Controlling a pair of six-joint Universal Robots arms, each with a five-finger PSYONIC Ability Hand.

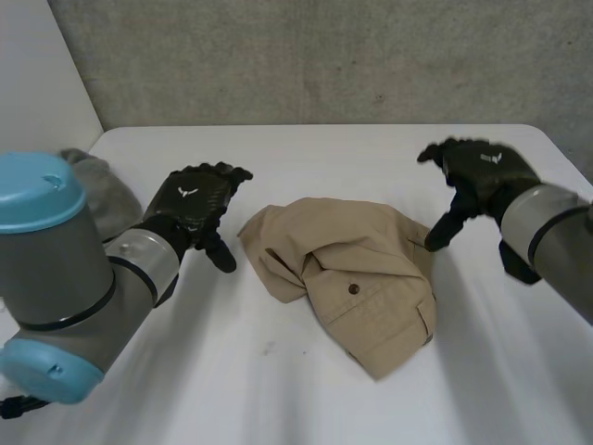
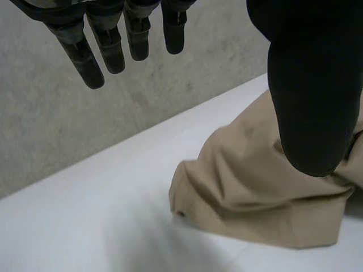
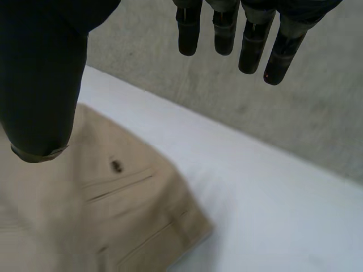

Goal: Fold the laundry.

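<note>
- The left arm (image 1: 56,287) is nearest, its big grey joint low at the left side of the white table (image 1: 278,399).
- The tan garment (image 1: 357,278) lies bunched at the table's middle. A pocket with a dark button (image 1: 353,289) faces up, one rumpled flap is thrown over the top, and its near corner points towards the camera.
- The left hand (image 1: 196,206) hangs just beside the garment's left edge. In its wrist view the fingers (image 2: 85,56) are straight and apart from the thumb (image 2: 312,85), with nothing between them.
- The right hand (image 1: 482,171) hovers at the garment's far right edge. Its fingers (image 3: 249,45) are straight too and the thumb (image 3: 39,85) is spread wide and points down at the cloth. Whether the thumb tip touches the cloth I cannot tell.
- A grey cloth (image 1: 102,190) lies in a heap at the table's far left, well apart from the garment.
- A concrete wall (image 1: 324,56) closes the scene behind the table.
- Judgement: the fold has not begun. This looks like the reach, before any grasp.
- The next move calls for each hand to pinch an edge on its own side. Together they would spread the heap flat before any crease is laid.
</note>
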